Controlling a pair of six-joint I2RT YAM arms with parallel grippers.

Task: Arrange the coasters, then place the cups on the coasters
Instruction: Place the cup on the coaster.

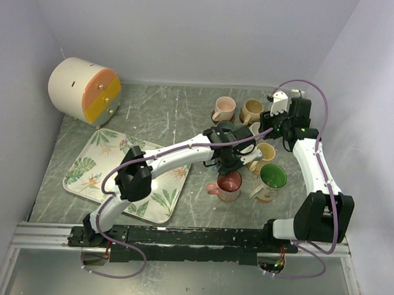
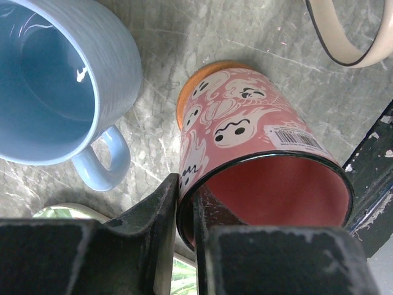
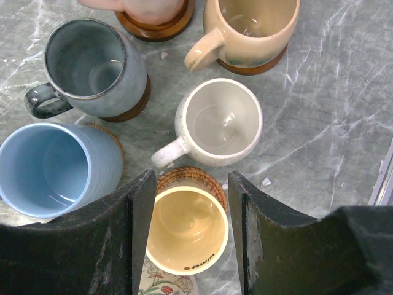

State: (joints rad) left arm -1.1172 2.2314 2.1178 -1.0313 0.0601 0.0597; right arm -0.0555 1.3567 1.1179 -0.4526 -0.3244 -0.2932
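Straddling red cup (image 2: 245, 132) rim, left pincer (image 2: 187, 187); blue cup (image 2: 113, 67) near.

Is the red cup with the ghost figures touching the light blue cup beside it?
Apart. The left wrist view shows bare marble table between the light blue cup handle and the red cup wall.

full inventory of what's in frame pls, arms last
Handled ceramic mugs: 8; pink mug, tan mug, dark grey mug, cream mug, light blue mug, yellow mug, red ghost-print mug, green mug; clustered right of centre.
Round flat coasters: at least six seen, brown to orange, under mugs.
Rectangular leaf-print tray: 1, white-green, left.
White-and-orange cylinder: 1, far-left corner.
Grey marbled table: 1, under everything.
Left gripper: closed on the red ghost-print mug's rim.
Right gripper: open, above the yellow mug.
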